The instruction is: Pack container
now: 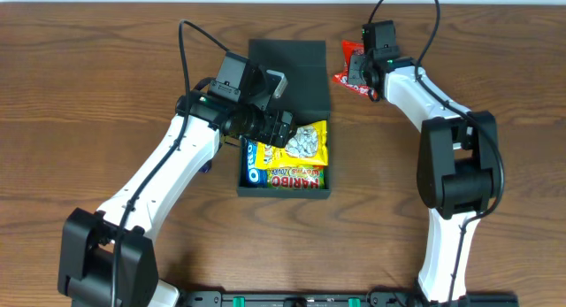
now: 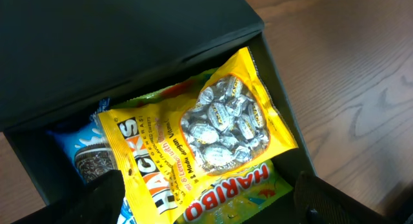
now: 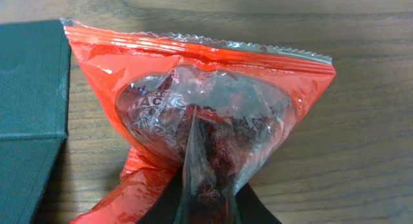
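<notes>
The dark container (image 1: 283, 194) stands open mid-table, its flap lid (image 1: 287, 72) folded back on the far side. Inside it lie a yellow Hacks candy bag (image 1: 305, 146), a Haribo bag (image 1: 294, 180) and a blue Oreo pack (image 1: 255, 161). My left gripper (image 1: 281, 123) hovers open over the box. In the left wrist view its fingers (image 2: 97, 198) stand wide apart either side of the Hacks bag (image 2: 213, 127) and the Haribo bag (image 2: 239, 192), holding nothing. My right gripper (image 1: 358, 72) is shut on a red candy packet (image 3: 200, 101) on the table, just right of the lid.
The lid's green edge (image 3: 29, 88) lies close to the left of the red packet. A small dark object (image 1: 209, 168) sits on the table beside the left arm. Bare wooden table (image 1: 495, 59) surrounds the box.
</notes>
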`<state>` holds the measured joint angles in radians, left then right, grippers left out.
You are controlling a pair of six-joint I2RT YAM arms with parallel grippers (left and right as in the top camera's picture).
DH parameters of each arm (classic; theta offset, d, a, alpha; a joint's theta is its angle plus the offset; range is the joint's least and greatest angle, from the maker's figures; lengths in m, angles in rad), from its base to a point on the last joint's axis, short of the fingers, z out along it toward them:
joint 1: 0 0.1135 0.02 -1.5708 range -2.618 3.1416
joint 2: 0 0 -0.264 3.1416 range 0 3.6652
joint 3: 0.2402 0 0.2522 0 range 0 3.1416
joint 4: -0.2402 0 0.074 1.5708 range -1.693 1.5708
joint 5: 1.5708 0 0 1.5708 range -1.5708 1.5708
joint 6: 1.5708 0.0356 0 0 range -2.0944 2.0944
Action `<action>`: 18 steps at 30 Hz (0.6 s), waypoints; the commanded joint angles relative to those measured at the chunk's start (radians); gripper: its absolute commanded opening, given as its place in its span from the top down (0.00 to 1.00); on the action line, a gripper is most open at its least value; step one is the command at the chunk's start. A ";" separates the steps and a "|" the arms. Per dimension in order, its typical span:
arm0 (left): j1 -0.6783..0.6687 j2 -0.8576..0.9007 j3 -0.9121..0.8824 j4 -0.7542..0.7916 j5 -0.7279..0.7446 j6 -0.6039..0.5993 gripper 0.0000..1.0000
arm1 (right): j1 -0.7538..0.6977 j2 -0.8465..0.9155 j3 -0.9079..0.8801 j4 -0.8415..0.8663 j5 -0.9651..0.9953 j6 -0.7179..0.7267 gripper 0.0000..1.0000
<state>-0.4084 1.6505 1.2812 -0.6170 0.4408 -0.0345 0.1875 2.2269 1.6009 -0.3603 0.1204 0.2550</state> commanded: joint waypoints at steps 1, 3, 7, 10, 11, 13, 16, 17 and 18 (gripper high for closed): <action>0.005 -0.065 0.020 0.001 -0.011 -0.014 0.14 | -0.013 0.049 -0.042 -0.063 0.033 -0.009 0.96; 0.006 -0.089 0.020 0.000 -0.026 -0.014 0.12 | -0.013 0.035 -0.042 -0.078 0.034 -0.010 0.98; 0.010 -0.161 0.020 -0.013 -0.086 -0.014 0.11 | -0.013 -0.044 -0.042 -0.092 0.033 -0.054 0.99; 0.020 -0.226 0.020 -0.027 -0.123 -0.014 0.08 | -0.009 -0.143 -0.042 -0.117 0.032 -0.121 0.99; 0.026 -0.249 0.020 -0.038 -0.134 -0.014 0.08 | -0.006 -0.180 -0.042 -0.129 0.021 -0.154 0.99; 0.039 -0.291 0.020 -0.055 -0.141 -0.014 0.07 | 0.003 -0.251 -0.042 -0.158 -0.022 -0.216 0.99; 0.064 -0.347 0.020 -0.079 -0.144 -0.014 0.07 | 0.017 -0.339 -0.042 -0.203 -0.093 -0.290 0.99; 0.072 -0.365 0.020 -0.085 -0.147 -0.014 0.07 | 0.023 -0.368 -0.042 -0.217 -0.119 -0.310 0.99; 0.085 -0.387 0.020 -0.094 -0.156 -0.014 0.07 | 0.027 -0.393 -0.042 -0.229 -0.145 -0.327 0.99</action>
<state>-0.3504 1.3167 1.2816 -0.6983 0.3168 -0.0490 0.1913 1.9263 1.5536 -0.5785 0.0616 0.0311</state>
